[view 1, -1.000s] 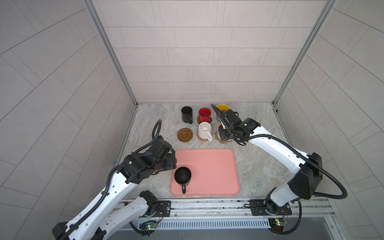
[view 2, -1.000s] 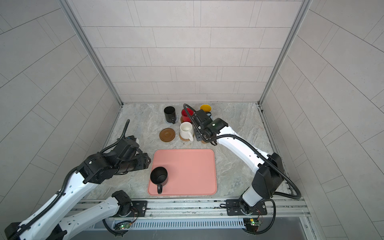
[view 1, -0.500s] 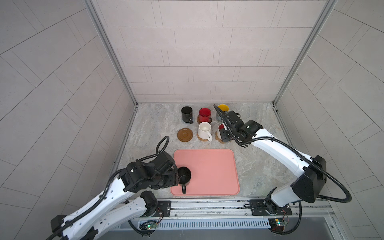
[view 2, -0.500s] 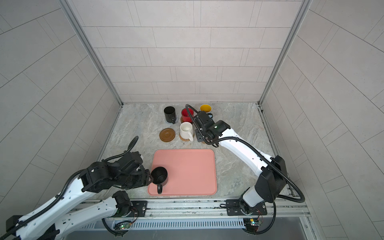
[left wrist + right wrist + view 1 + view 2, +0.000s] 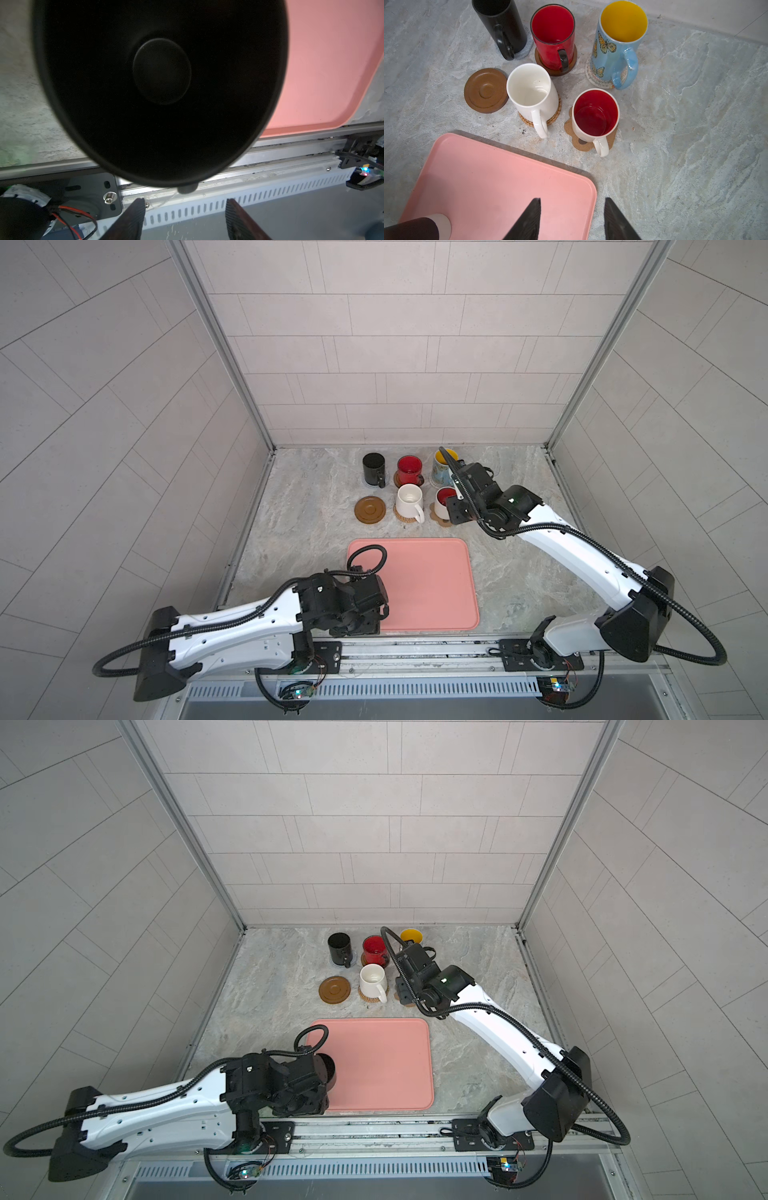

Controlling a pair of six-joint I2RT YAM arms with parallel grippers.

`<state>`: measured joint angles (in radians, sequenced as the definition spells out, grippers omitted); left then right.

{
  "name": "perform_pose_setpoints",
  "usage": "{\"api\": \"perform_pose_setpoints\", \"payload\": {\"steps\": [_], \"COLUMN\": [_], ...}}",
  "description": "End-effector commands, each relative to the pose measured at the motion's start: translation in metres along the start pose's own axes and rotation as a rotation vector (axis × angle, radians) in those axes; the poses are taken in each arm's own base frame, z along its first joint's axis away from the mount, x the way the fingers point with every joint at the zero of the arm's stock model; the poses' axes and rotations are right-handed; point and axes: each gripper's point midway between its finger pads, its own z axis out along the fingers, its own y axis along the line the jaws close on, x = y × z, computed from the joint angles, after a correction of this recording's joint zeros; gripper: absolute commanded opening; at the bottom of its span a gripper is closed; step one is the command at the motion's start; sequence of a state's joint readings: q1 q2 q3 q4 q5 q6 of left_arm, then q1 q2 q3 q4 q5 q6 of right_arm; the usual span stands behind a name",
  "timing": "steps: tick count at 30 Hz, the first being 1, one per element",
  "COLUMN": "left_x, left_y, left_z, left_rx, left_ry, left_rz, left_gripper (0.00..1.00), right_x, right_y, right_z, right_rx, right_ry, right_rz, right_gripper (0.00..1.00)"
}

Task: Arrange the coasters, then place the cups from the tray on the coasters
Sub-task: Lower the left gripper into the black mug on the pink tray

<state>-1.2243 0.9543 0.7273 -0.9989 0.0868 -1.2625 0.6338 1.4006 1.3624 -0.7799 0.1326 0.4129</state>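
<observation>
— What's the left end effector up to, down by the near edge of the bench?
— Its fingers stand apart and pinch nothing. The black mug is at the near left corner of the tray, right under the wrist. Its handle is just ahead of the fingertips.
— And the other arm?
— The right end effector hangs parted too, and empty. It's near the tray's far right corner, close to the white mug with red inside on the paw-shaped coaster.
— Farther back?
— Toward the far edge there's a bare brown grooved disc, then the white mug on the tan rattan coaster. Behind those, a second black mug on the grey-blue woven coaster, the red mug on a brown disc, and the light blue mug on the whitish woven coaster.
</observation>
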Motion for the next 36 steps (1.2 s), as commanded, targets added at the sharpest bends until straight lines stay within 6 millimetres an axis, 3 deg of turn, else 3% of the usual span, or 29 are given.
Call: {"api": "perform_pose_setpoints", "payload": {"steps": [1,5,22,29,36], "left_x": [-0.014,-0.02,-0.038,-0.045,-0.049], "left_y": [-0.006,-0.011,0.001,0.0,0.001], "left_z": [0.0,0.005,0.013,0.015,0.021], "left_rx": [-0.028,-0.072,-0.153,-0.165,-0.141], "left_ry": [-0.07,-0.085,-0.194,-0.232,-0.267], "left_rz": [-0.007,0.014,0.01,0.044,0.037], "left_gripper": [0.66,0.63,0.39,0.38,0.3], "right_x": [0.0,0.0,0.003,0.004,0.003], "right_y": [-0.008,-0.013,-0.022,-0.024,-0.027], "right_z": [-0.008,-0.013,-0.023,-0.024,-0.028], "right_rx": [0.028,0.042,0.06,0.066,0.075], "right_ry": [-0.024,-0.031,-0.05,-0.053,-0.063], "right_rz": [0.011,0.008,-0.014,-0.005,0.008], "right_gripper": [0.51,0.51,0.51,0.51,0.51]}}
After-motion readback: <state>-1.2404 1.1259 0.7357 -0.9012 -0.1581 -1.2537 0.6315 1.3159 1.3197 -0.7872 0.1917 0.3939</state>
